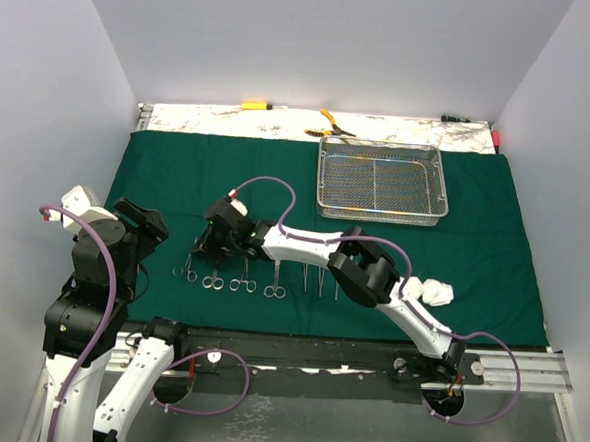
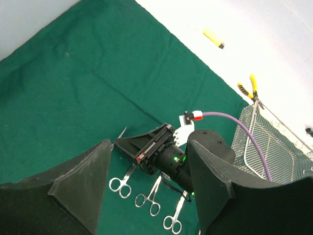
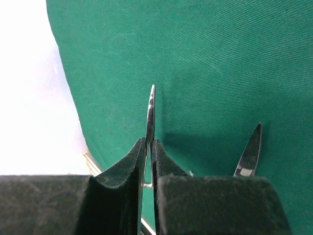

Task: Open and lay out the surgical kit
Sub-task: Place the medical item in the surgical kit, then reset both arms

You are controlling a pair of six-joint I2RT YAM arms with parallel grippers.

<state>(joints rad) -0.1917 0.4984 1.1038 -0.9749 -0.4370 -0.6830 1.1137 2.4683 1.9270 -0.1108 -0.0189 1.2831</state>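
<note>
With the green cloth (image 1: 453, 251) spread, the mesh tray (image 1: 378, 217) set at its far side and clamps (image 1: 229, 282) lined up near its front, the layout is judged nearly done: one slim instrument (image 3: 151, 112) is pinched in the near-closed right gripper (image 3: 148, 143), and the left gripper (image 2: 146, 147) is held wide, empty.

The green cloth (image 1: 178, 174) lies spread flat, the mesh tray (image 1: 323, 178) on its far right. The clamps (image 1: 214, 276) sit in a row along the near edge, one steel instrument (image 3: 150, 115) pinched edge-on, and the gauze rolls (image 1: 433, 290) to the right.

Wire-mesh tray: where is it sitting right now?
Top external view: the wire-mesh tray sits at the green cloth's far edge, right of centre, just in front of the yellow-handled pliers.
</note>
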